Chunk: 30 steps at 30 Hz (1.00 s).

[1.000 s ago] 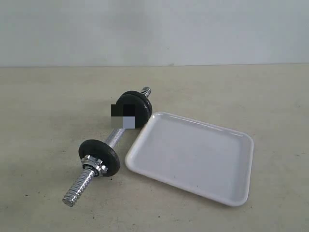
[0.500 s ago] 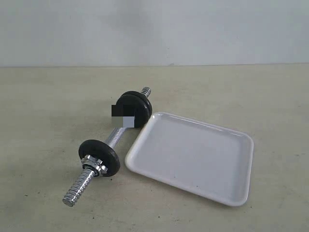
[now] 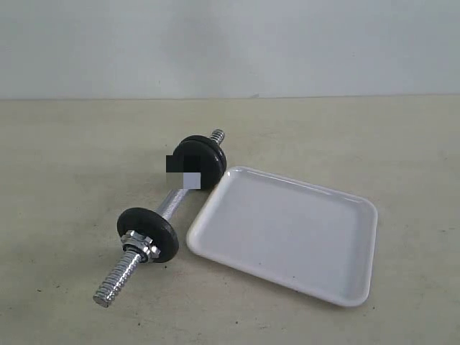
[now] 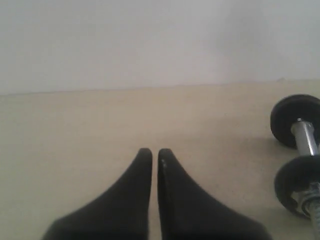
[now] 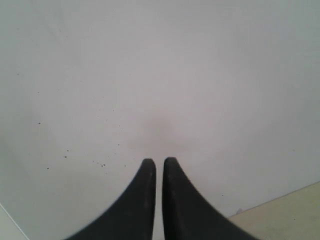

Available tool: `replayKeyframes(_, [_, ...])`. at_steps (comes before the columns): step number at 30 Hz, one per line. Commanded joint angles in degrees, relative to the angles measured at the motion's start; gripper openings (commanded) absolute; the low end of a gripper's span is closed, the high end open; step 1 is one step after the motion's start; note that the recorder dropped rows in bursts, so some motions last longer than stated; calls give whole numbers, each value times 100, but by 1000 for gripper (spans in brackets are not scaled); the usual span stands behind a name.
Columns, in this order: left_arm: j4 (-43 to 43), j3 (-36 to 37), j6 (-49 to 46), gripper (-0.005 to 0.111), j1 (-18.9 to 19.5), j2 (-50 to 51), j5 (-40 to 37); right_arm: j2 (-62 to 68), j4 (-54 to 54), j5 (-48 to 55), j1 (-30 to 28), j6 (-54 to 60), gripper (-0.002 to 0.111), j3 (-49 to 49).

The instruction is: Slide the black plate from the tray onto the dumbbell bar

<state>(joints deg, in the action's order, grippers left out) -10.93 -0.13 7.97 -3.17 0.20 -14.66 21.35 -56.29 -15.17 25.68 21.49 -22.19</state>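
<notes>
Dumbbell bar (image 3: 171,203) on the table (image 3: 72,151) beside the tray (image 3: 287,231), black plate (image 3: 213,161) on its far end.
Left gripper (image 4: 155,153) and right gripper (image 5: 159,163) are both closed tight, fingertips together, holding nothing.

The short chrome steel dumbbell bar (image 3: 169,204) lies on the beige worktop (image 3: 65,158), left of the shallow white rectangular tray (image 3: 287,233). It runs slantwise from front left to back right. A small round near black disc (image 3: 149,228) sits on the bar towards its front end, with a silver hex nut (image 3: 141,244) touching the disc's front face. A far black disc (image 3: 205,159) sits near the bar's back end, just beside the tray's back left corner. The tray's left edge lies just beside the bar's middle.
</notes>
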Motion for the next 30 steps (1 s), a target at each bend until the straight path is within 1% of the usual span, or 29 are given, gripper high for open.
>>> replayKeyframes(1, [2273,13,-2517,4,16,-20,-184,-10,31,-39,27,7,1,-26])
replayKeyframes(2, [2712,13,-3094,4,16,-20,-196,-10,31,-39,27,7,1,-26])
replayKeyframes(3, [2862,13,-3538,4,16,-20,-207,-10,31,-39,27,7,1,-26])
replayKeyframes(4, [2900,13,-3608,4,16,-20,-223,-10,31,-39,27,7,1,-26])
replayKeyframes(6, [2595,13,-3172,4,26,-20,-223,-10,31,-39,27,7,1,-26])
replayKeyframes(7, [2234,13,-2520,4,40,-20,-223,-10,31,-39,27,7,1,-26])
replayKeyframes(8, [1963,13,-2088,4,71,-20,-223,-10,31,-39,27,7,1,-26])
replayKeyframes(9, [1683,13,-1748,4,82,-20,-234,-10,31,-39,27,7,1,-26])
replayKeyframes(10, [1592,13,-1589,4,122,-20,-248,-10,31,-39,27,7,1,-26])
replayKeyframes(13, [1624,13,-1722,4,133,-20,-248,-10,31,-39,27,7,1,-26])
replayKeyframes(30, [1621,13,-1603,4,141,-20,-231,-10,31,-39,27,7,1,-26])
